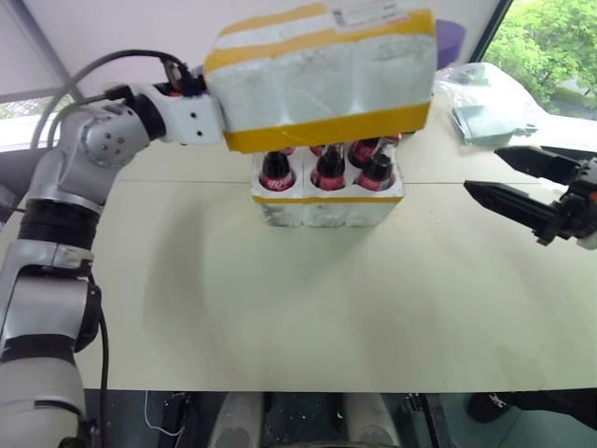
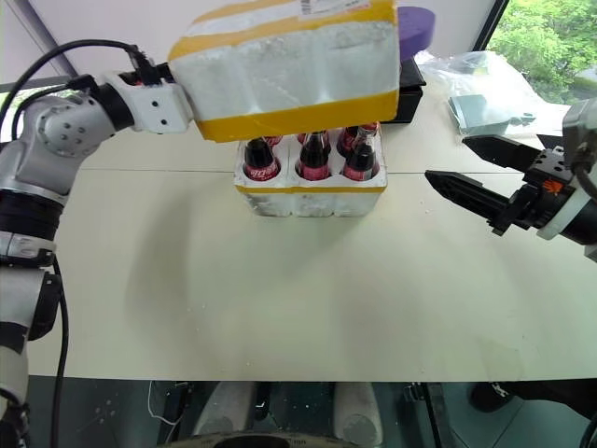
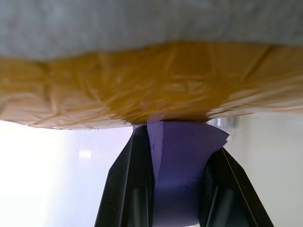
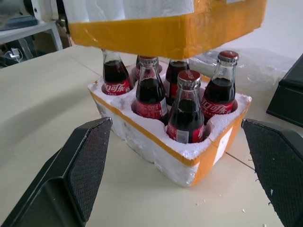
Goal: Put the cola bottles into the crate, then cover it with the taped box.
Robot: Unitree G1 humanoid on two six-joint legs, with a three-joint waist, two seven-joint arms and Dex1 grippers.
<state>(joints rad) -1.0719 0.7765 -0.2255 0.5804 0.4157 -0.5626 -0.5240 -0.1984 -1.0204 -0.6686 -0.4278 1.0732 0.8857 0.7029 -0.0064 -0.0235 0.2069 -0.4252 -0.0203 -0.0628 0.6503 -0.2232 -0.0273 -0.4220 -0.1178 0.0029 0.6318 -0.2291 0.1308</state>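
Styrofoam taped box (image 1: 322, 79) clenched at its end by my left gripper (image 3: 177, 142), hanging just above the cola bottles (image 4: 184, 113), all six seated in the crate (image 1: 326, 203) at table (image 1: 280, 299) centre, twelve o'clock of me. Right gripper (image 1: 518, 182) at two o'clock, jaws spread wide, holding nothing

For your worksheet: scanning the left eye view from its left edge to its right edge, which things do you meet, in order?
Left gripper → taped box, hanging over the crate of cola bottles → right gripper, fingers apart.
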